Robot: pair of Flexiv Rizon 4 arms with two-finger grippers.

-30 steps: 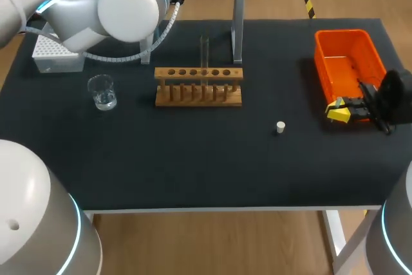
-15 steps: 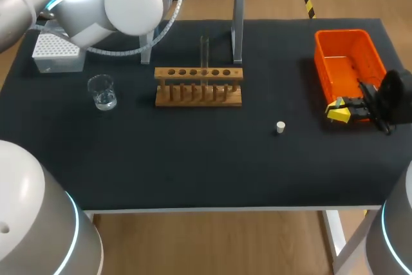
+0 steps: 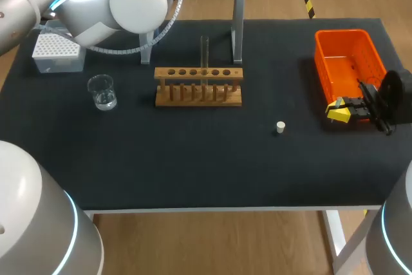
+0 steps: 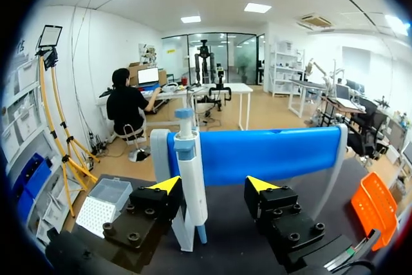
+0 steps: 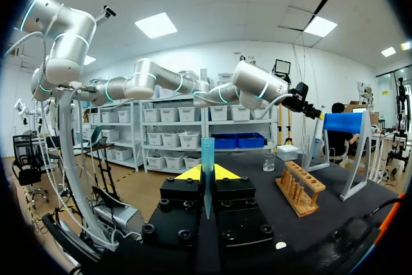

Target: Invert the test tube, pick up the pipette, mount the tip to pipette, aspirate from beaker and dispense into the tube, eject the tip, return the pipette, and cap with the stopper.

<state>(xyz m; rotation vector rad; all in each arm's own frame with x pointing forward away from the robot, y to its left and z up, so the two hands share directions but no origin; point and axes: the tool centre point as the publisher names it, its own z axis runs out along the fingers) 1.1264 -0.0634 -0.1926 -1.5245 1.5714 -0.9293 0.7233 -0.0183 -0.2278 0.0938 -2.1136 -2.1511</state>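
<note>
The white and blue pipette (image 4: 188, 178) hangs on its stand with the blue bar (image 4: 270, 152). My left gripper (image 4: 214, 186) is open around the pipette, which lies against one finger (image 4: 154, 201) with a gap to the other. In the head view my left arm (image 3: 129, 1) reaches to the stand (image 3: 237, 14) at the table's back. The glass test tube (image 3: 205, 49) stands upright in the wooden rack (image 3: 198, 86). The beaker (image 3: 102, 91) sits left of the rack, with the white stopper (image 3: 280, 127) on the mat to the right. My right gripper (image 5: 206, 173) is shut on a blue pipette tip (image 5: 206, 152).
The white tip box (image 3: 56, 51) stands at the back left. An orange bin (image 3: 347, 62) stands at the right, and my right gripper (image 3: 340, 109) rests at its near edge. The rack (image 5: 299, 188) and beaker (image 5: 268, 162) lie ahead of the right gripper.
The left gripper's fingers have come closer together around the pipette, and the left arm has shifted slightly towards the stand. The right arm has stayed still.
</note>
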